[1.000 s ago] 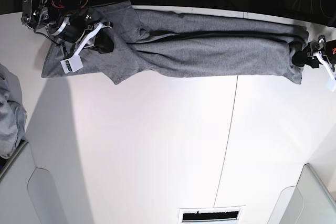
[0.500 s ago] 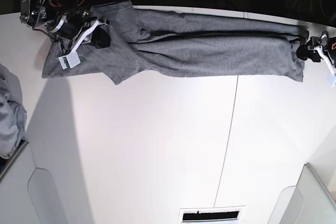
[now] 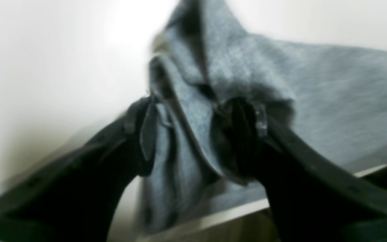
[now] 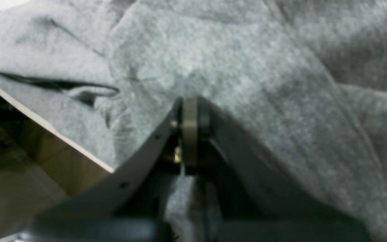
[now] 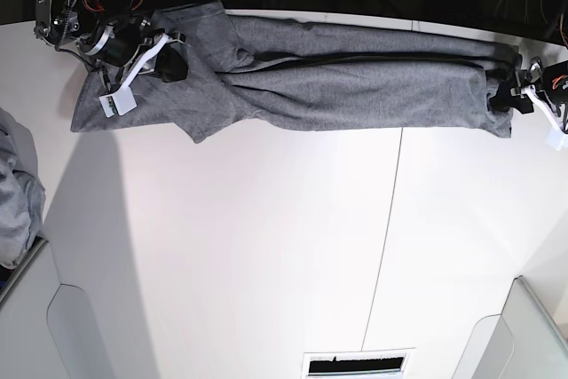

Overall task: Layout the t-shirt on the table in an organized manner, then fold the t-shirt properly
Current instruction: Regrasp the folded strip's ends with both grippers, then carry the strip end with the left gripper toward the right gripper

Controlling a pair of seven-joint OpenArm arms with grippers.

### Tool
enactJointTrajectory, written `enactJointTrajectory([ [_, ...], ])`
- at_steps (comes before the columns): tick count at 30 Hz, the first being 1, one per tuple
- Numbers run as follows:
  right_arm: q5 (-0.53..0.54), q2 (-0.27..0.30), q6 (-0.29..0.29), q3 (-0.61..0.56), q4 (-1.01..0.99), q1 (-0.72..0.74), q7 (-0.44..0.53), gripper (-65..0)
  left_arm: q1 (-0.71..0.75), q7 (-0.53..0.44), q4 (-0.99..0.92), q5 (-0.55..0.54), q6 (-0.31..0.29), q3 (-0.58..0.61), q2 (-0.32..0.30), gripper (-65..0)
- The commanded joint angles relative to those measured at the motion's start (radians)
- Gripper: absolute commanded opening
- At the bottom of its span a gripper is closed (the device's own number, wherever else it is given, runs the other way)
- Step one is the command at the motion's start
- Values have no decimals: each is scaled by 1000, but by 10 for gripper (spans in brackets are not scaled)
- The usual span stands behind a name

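Base view, L to R: a bluish-grey cloth heap (image 5: 18,193) sits at the pic's L edge, below & left of the R claw (image 5: 174,63), apart from it. The heather-grey short-sleeved T-shirt (image 5: 337,95) lies in a long, narrow band along the far side of the white tabletop (image 5: 240,246), running from just left of the R claw across to the L claw (image 5: 509,97). R claw is over the shirt's L part, tips down at the cloth; it's closed, nothing seen btwn the fingertips. Just below & right of it, a pointed bit of cloth sticks out toward the pic's bottom. Above it, another piece of the shirt angles up to the far edge.

Btwn the claws the shirt runs in lengthwise layers, w/ a dark crease btwn the upper strip & the wider lower one. Well below this stretch, at the pic's bottom, is a white frame w/ a black slot (image 5: 355,366); a thin dark seam (image 5: 382,246) runs from the shirt down to it.

L claw is at the shirt's R end, fingers partly open. L wrist view: bunched folds of the shirt's end lie btwn the open fingers, w/ more cloth spreading off to the R; pic's a bit blurry, can't tell how firmly they touch it.
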Motion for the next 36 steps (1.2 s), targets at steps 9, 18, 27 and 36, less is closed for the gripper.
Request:
enactJointTrajectory([
  [9, 23, 8, 7, 2, 14, 5, 15, -650, -2, 81, 4, -43, -1, 2, 9, -650],
  [18, 67, 13, 7, 2, 15, 23, 21, -650, -61, 44, 39, -87, -1, 2, -62, -650],
  [27, 150, 16, 8, 5, 66, 101, 21, -650, -119, 3, 39, 55, -1, 2, -63, -650],
  [36, 135, 16, 8, 10, 70, 130, 0, -650, -274, -11, 39, 159, -1, 2, -116, -650],
])
